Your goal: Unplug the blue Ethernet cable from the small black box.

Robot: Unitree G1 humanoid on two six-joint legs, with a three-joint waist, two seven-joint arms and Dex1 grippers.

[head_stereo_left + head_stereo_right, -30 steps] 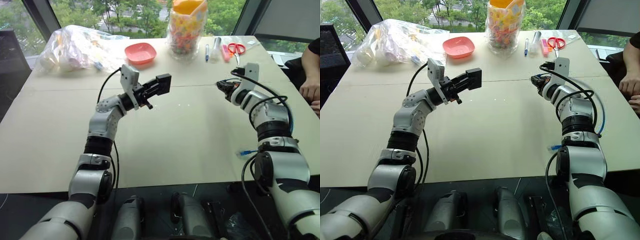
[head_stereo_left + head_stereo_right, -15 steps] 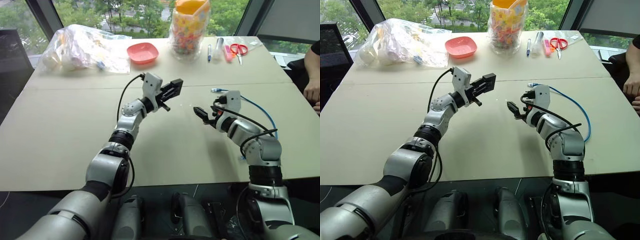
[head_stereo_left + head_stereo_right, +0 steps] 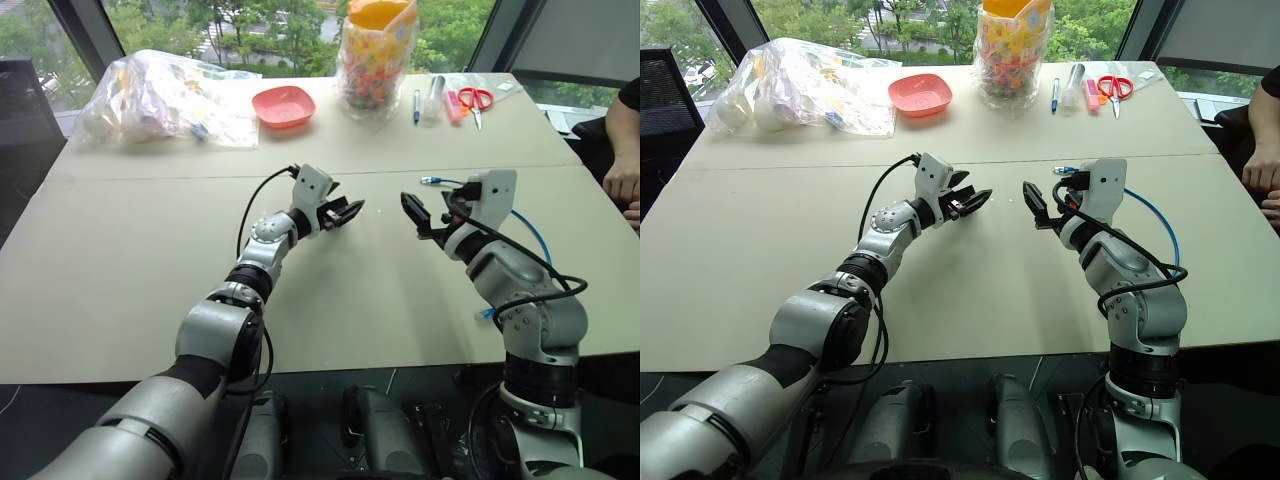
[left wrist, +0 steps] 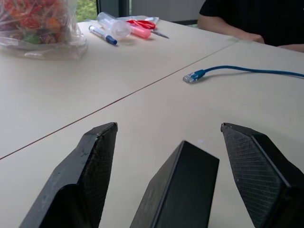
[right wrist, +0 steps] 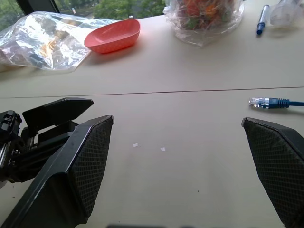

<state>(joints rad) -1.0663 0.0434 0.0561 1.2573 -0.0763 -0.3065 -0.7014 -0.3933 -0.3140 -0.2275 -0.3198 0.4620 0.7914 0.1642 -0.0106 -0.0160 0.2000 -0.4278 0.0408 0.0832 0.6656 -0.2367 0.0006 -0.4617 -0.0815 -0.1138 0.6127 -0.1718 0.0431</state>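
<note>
The blue Ethernet cable [image 4: 247, 70] is already out of the small black box [image 4: 183, 190]. Its clear plug [image 4: 191, 77] lies loose on the table [image 3: 120, 260], beyond the box and off to its right, well apart from it. The rest of the cord trails away from the box and curves down the table alongside your right arm.

The box itself sits in the mouth of your left gripper [image 3: 348, 212], low over the table. The fingers [image 4: 90, 161] stand spread on either side of it with a gap showing on each side, so I judge it released rather than clamped. Whether it rests on the tabletop or against the gripper's palm, you cannot tell from here.

Your right gripper [image 5: 176, 121] hangs to the right of the box, facing it, with the plug just behind it. Its fingers [image 5: 90, 156] are splayed wide with nothing between them.

By my reading the unplugging is done and you are in the letting-go step. The next move is to draw the left gripper straight back off the box without nudging or dragging it. Keep the right arm clear of the loose cord, so that the plug is not swept back towards the box.
</note>
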